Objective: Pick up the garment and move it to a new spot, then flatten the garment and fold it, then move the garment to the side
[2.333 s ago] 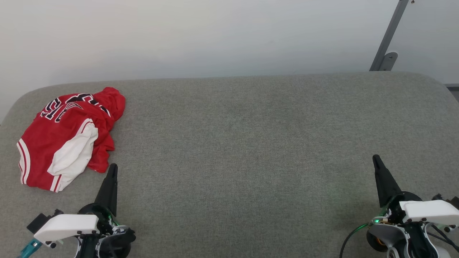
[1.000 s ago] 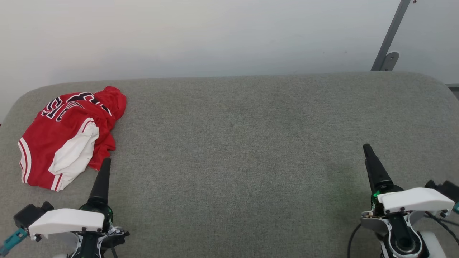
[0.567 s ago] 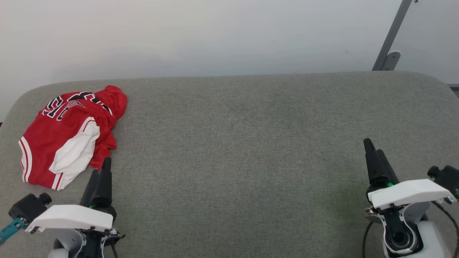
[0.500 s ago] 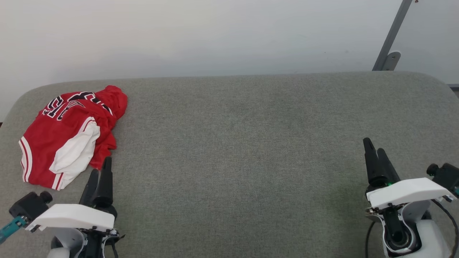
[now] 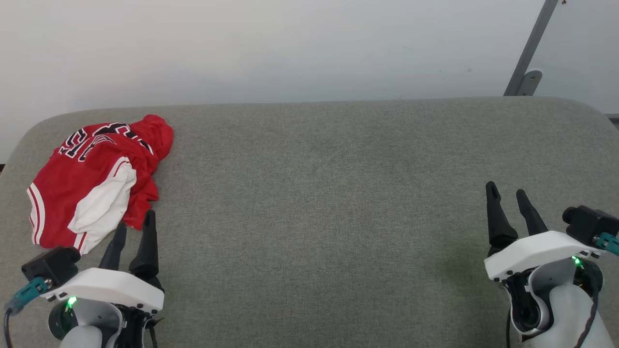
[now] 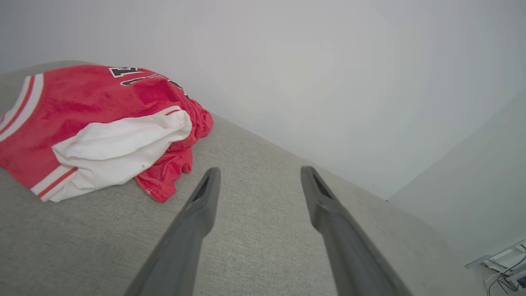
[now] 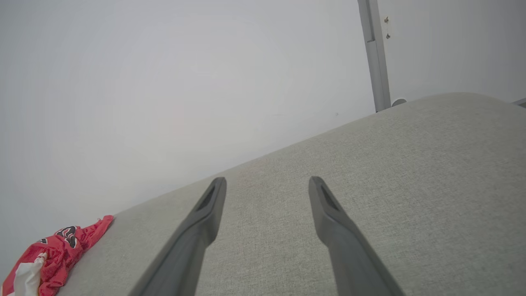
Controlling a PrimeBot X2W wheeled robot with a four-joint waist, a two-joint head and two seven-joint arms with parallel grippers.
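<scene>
Crumpled shirt (image 5: 92, 179) on table (image 5: 314, 193), far left — left tool (image 5: 136, 220) just beside it, spread wide, empty; right tool (image 5: 505, 188) likewise.

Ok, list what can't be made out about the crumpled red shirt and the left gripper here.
- Small red jersey T-shirt with white sleeves, head view: its own folds hide most of the black lettering and the second sleeve.
- Right wrist view: the shirt is cut off by the lower left corner and too small to read.
- Left gripper, head view: whether its tips touch the shirt's hem or hover above the grey fabric surface cannot be told.
</scene>
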